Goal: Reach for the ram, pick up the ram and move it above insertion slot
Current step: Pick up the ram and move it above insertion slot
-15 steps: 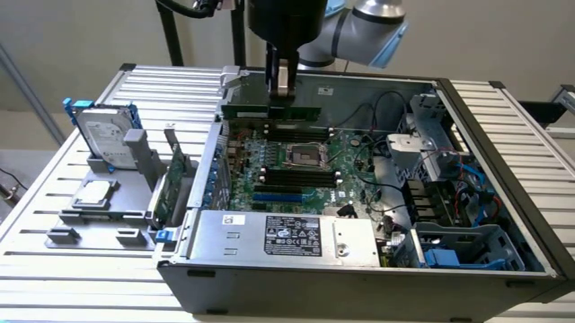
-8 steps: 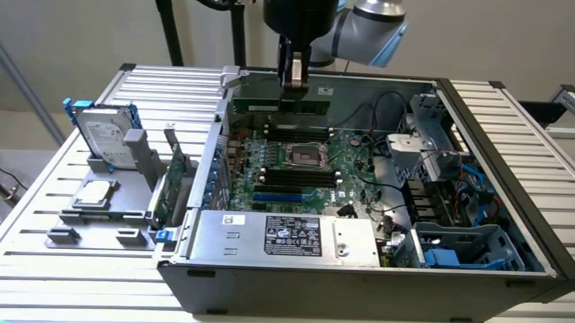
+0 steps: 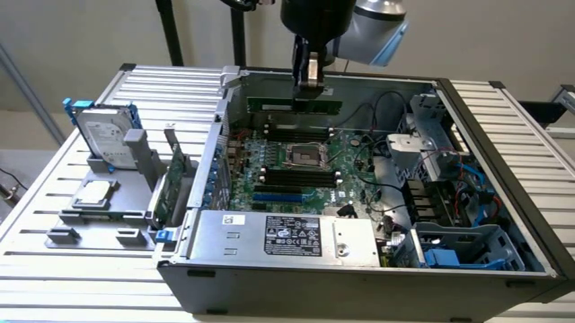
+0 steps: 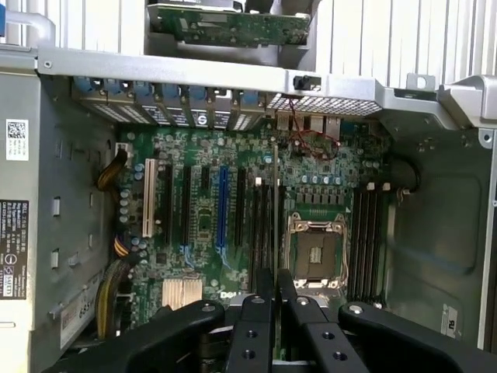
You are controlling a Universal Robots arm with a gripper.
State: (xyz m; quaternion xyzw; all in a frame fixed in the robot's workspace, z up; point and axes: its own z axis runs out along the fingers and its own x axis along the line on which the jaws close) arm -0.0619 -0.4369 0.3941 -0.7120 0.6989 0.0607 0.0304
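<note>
1. The gripper (image 3: 310,86) holds the ram (image 3: 295,105) by its upper long edge, with the fingers closed narrowly on the thin board. The ram hangs level, over the far part of the motherboard (image 3: 297,165), above the slots beside the CPU socket (image 3: 303,157) and clear of them.

2. In the wrist view the fingers (image 4: 256,326) are nearly together, and the ram shows between them as one thin edge-on line (image 4: 274,233) running away from the gripper (image 4: 274,311), just beside the socket (image 4: 317,256).

3. Risk of slip: the grip is on a thin edge only (the contact area looks small), so I judge the ram could tilt or slide between the pads if the arm moves with a jerk.

4. Risk of wrong alignment: dark slots (image 3: 292,176) lie on both sides of the socket, close to each other. If the ram is a little rotated or offset, it could stand over the gap between two slots, or over the wrong one.

5. Risk of collision: the case wall (image 3: 269,84) behind the socket is near the ram, and cables (image 3: 382,151) lie on the exterior view's right of the socket. A sideways move at low height could catch these.

6. Risk to the board: if the ram drops from here, it would land on the slots beside the socket, where I think the contacts are delicate.

7. I cannot tell which slot is exactly under the ram.
</note>
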